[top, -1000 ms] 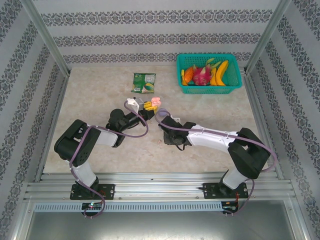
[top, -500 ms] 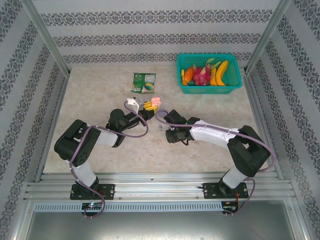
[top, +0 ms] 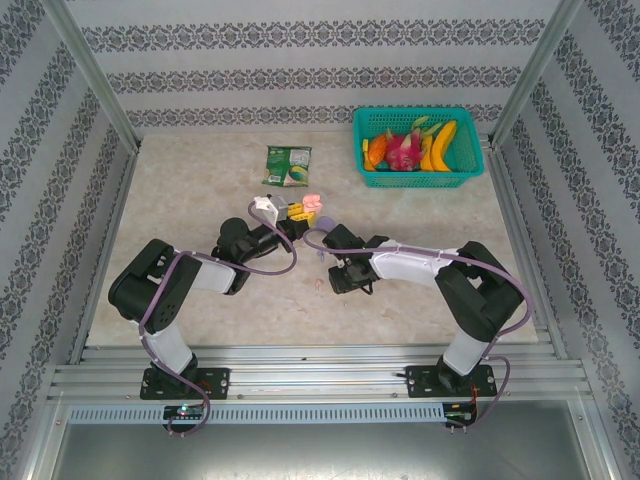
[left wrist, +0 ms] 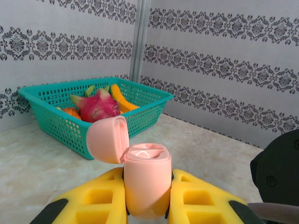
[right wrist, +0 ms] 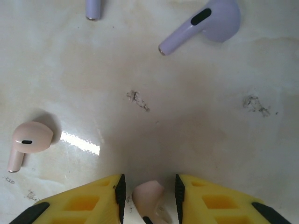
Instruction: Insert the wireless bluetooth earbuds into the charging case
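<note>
My left gripper (left wrist: 147, 186) is shut on a pale pink charging case (left wrist: 147, 179), held upright with its lid (left wrist: 108, 139) flipped open to the left; from above the case (top: 312, 203) sits at the table's middle. My right gripper (right wrist: 148, 186) points down at the table, jaws open. A pink earbud (right wrist: 149, 198) lies between its pads with a gap on each side. Another pink earbud (right wrist: 27, 140) lies to the left. A lilac earbud (right wrist: 210, 21) is farther ahead on the right, and a lilac stem (right wrist: 93, 9) shows at the top edge.
A teal basket (top: 462, 176) of fruit stands at the back right, also seen as the basket (left wrist: 56, 122) behind the case. A green packet (top: 288, 165) lies at the back middle. Patterned walls and metal posts close in the table.
The right arm has folded nearer and its wrist has shifted a little left and lower over the earbuds. The left arm and the case have stayed still.
</note>
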